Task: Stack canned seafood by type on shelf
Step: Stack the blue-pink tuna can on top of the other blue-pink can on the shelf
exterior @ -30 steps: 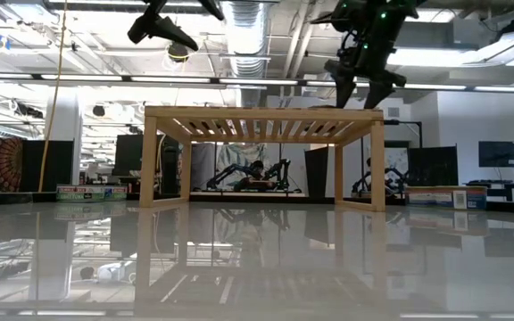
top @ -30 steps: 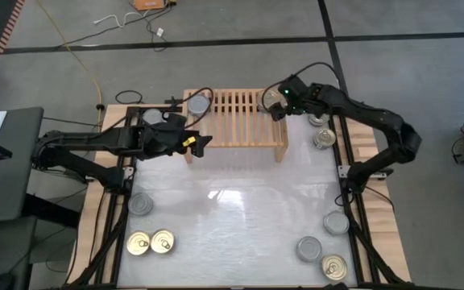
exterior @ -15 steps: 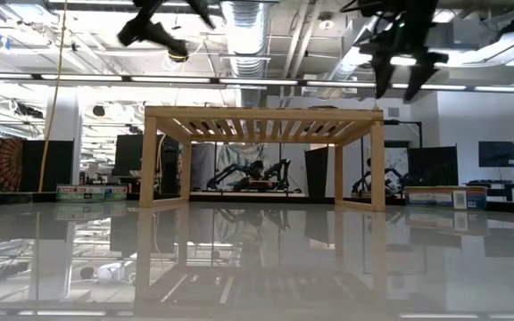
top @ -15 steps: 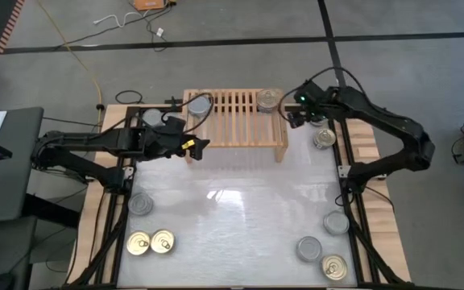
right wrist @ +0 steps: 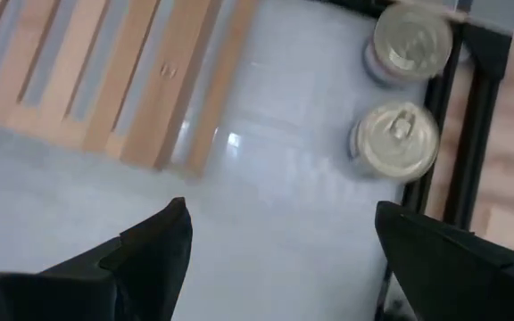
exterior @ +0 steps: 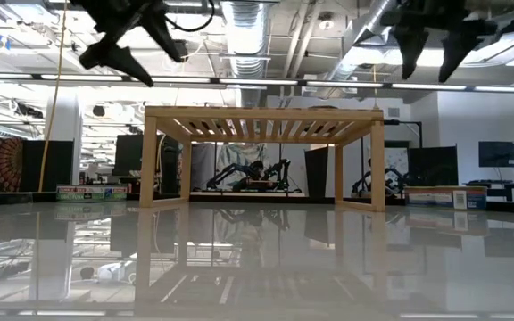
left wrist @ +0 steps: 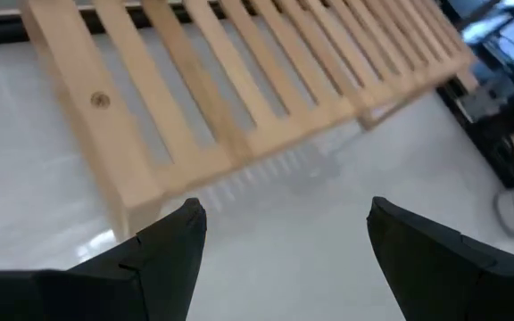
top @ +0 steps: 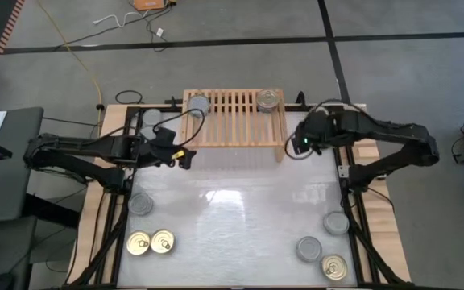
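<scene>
Spread wide and empty: left gripper [top: 185, 155] just off the slatted wooden shelf's [top: 234, 121] near-left corner, right gripper [top: 300, 145] off its near-right leg. On the shelf's far edge: silver-topped tin [top: 198, 105] left, gold pull-ring tin [top: 269, 100] right.
</scene>
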Robot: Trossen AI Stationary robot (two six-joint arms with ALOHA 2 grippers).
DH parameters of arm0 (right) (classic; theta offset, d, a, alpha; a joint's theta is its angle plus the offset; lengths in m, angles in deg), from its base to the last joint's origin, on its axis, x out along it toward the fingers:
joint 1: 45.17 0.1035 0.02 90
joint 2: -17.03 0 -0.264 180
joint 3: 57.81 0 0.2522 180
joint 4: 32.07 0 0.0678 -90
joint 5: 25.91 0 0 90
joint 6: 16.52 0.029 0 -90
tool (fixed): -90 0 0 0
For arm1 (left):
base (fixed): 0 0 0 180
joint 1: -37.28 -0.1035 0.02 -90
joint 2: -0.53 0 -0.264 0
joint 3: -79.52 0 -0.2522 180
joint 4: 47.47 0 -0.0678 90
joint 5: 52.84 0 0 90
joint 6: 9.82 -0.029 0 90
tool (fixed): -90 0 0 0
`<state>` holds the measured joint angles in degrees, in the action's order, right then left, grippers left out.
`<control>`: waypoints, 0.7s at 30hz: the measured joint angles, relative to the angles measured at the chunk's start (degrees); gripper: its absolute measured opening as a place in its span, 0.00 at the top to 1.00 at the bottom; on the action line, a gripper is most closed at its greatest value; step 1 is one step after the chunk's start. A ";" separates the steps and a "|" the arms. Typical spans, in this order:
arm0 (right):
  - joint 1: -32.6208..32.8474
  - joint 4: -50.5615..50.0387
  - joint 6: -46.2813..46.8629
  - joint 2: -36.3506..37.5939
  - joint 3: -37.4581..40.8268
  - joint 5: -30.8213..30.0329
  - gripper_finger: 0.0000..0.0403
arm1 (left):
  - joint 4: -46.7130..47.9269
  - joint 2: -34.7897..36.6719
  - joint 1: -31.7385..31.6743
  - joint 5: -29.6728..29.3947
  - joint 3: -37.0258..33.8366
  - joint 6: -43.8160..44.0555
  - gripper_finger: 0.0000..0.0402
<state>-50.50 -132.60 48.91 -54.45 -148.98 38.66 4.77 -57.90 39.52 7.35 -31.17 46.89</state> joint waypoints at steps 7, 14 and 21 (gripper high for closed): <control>10.30 -1.55 6.30 -0.03 0.04 5.59 0.08 | 0.39 1.72 4.78 0.23 -0.59 -4.02 0.26; 17.88 0.35 9.22 -0.04 0.04 6.01 0.08 | 0.59 1.05 7.09 0.24 -0.59 -6.11 0.26; 20.94 0.20 2.49 -0.07 0.04 5.99 0.08 | 0.82 1.07 7.56 0.33 -0.59 -6.14 0.26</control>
<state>-29.56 -132.40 51.40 -54.52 -148.93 44.65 5.59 -56.83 47.08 7.67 -31.76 40.75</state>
